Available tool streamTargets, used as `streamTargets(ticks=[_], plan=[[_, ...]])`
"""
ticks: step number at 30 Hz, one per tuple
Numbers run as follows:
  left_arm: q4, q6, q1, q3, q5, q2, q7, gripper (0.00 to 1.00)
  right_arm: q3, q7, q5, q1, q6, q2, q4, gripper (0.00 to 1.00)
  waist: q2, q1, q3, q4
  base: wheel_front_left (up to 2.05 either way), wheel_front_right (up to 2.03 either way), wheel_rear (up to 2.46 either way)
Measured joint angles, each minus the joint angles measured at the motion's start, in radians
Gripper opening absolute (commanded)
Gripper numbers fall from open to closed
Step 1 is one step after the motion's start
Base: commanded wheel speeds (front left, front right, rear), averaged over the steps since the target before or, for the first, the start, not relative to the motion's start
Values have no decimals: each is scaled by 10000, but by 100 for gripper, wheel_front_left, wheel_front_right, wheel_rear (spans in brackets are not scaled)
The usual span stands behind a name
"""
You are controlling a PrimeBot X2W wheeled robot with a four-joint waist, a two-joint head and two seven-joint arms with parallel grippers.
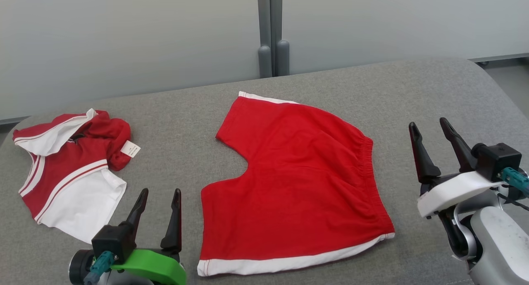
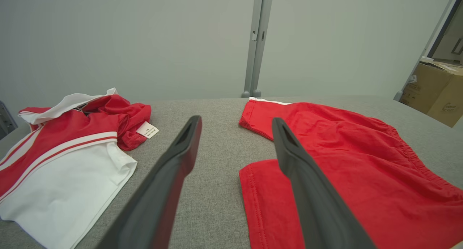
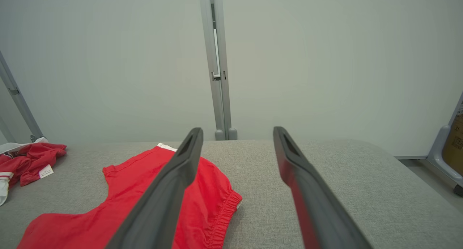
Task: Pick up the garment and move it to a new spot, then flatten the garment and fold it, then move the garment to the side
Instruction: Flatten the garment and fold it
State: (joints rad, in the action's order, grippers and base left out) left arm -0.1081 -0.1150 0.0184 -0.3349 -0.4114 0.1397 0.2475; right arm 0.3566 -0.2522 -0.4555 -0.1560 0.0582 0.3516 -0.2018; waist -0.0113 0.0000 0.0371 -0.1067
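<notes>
The garment [image 1: 297,181], a pair of red shorts with white hem bands, lies spread flat in the middle of the grey padded table [image 1: 413,94], waistband toward the right. My left gripper [image 1: 161,192] stands open just left of the shorts' near leg, holding nothing. In the left wrist view its fingers [image 2: 236,119] frame the gap beside the shorts [image 2: 354,169]. My right gripper [image 1: 427,123] is open and empty, right of the waistband and apart from it. From the right wrist its fingers [image 3: 237,129] point at the back wall, with the shorts [image 3: 119,205] at lower left.
A crumpled red and white shirt [image 1: 70,173] with a small label lies at the table's left end, also seen as the shirt [image 2: 65,158]. A grey post [image 1: 272,28] stands behind the table. A cardboard box [image 2: 437,90] sits beyond the right end.
</notes>
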Motion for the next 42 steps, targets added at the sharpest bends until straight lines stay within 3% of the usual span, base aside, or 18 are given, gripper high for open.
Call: streamTargets(ticks=[5, 16, 42], plan=[[-13, -12, 35, 255, 25, -15, 0, 100, -199, -13, 56, 33, 240, -468, 341, 100, 0, 0, 4, -1, 0, 0, 0], [-42, -31, 639, 738, 27, -236, 6, 100, -232, -21, 420, 796, 401, -690, 431, 100, 0, 0, 77, 115, 0, 0, 0], [194, -46, 1072, 1058, 479, -401, 10, 100, -389, -21, 623, 1267, 453, -930, 439, 100, 0, 0, 180, 235, 0, 0, 0]])
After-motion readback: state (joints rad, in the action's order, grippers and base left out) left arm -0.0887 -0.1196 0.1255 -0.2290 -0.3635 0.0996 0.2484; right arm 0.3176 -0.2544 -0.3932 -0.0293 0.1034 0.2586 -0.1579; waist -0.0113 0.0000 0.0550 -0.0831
